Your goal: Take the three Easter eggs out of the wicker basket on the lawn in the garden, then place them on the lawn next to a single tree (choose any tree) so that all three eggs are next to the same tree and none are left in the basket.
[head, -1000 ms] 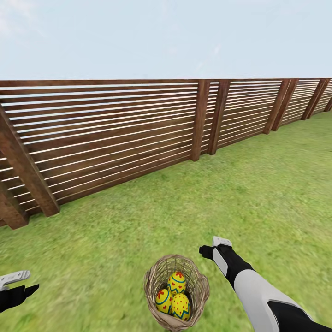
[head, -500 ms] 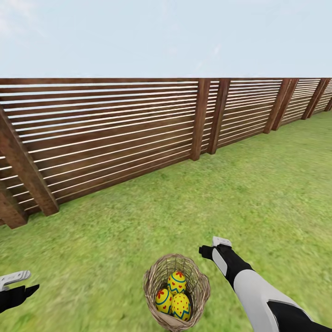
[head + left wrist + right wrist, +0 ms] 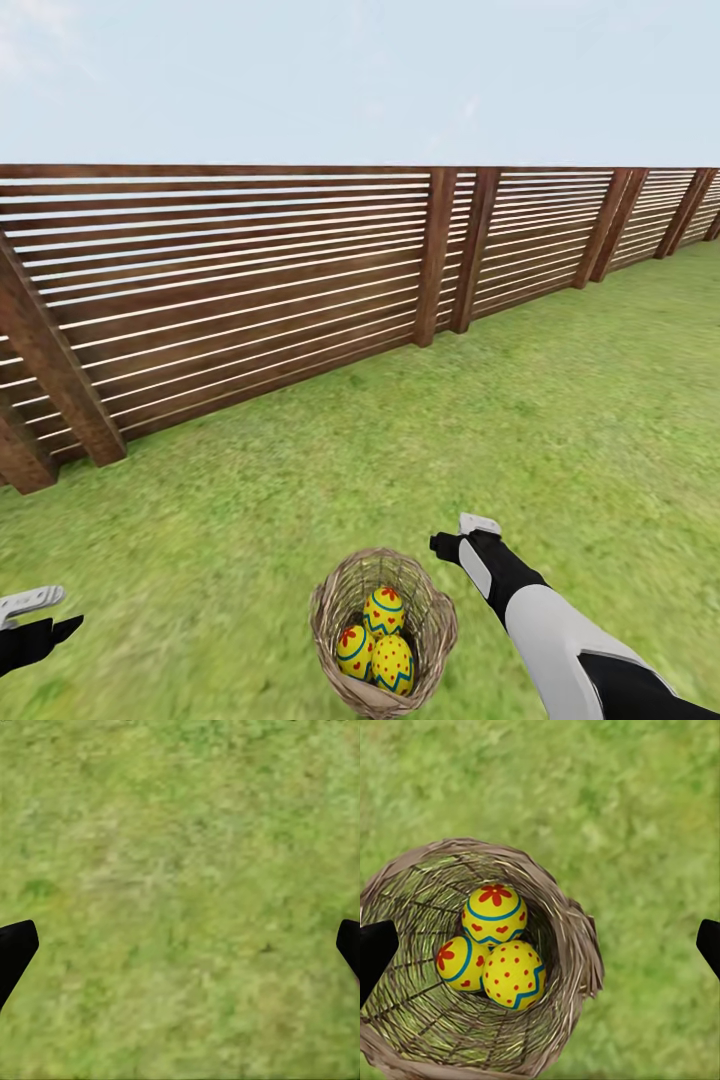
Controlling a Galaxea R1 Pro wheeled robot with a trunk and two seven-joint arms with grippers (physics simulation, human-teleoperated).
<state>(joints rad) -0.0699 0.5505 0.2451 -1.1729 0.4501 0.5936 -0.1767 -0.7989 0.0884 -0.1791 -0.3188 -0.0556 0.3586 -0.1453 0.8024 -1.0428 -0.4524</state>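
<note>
A brown slatted wooden fence [image 3: 300,280] is seen running across the upper half of the head view, under a pale sky, with the mottled green lawn [image 3: 560,400] spread below it. At the bottom centre of the frame the wicker basket [image 3: 436,622] is stood upright on the grass. Inside it the three Easter eggs [image 3: 380,640] are packed together, touching. The right tool [image 3: 462,532] is held just right of the basket, released, its fingertips wide apart. The left tool [image 3: 35,612] is held at the lower left edge, likewise released.
</note>
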